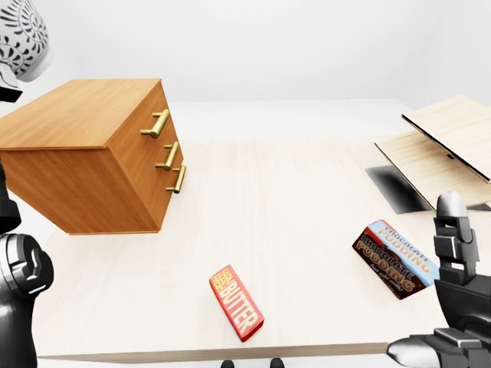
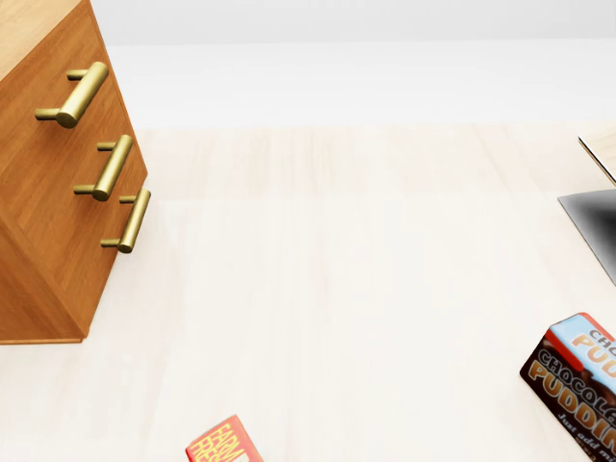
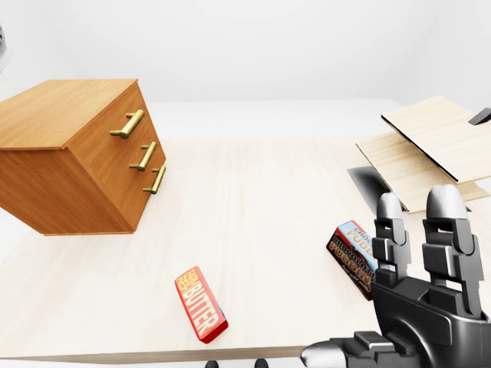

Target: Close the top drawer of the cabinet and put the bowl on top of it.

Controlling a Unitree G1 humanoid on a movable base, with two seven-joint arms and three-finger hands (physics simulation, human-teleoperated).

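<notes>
The wooden cabinet (image 1: 84,153) stands at the left of the table, and its three drawers sit flush behind brass handles, the top handle (image 1: 157,123) included. A white bowl with a black pattern (image 1: 19,38) hangs in the air at the top left corner of the left-eye view, above the cabinet's left end. My left arm (image 1: 15,284) rises toward it, and a dark finger (image 1: 8,93) shows under the bowl; the picture's edge cuts off the remainder of that hand. My right hand (image 3: 416,222) is low at the right, fingers spread upward, holding nothing.
A red butter box (image 1: 235,303) lies near the table's bottom edge and a chocolate pudding box (image 1: 395,258) lies at the right. Pale wooden boards (image 1: 445,146) lean at the far right over a dark patch (image 1: 395,190).
</notes>
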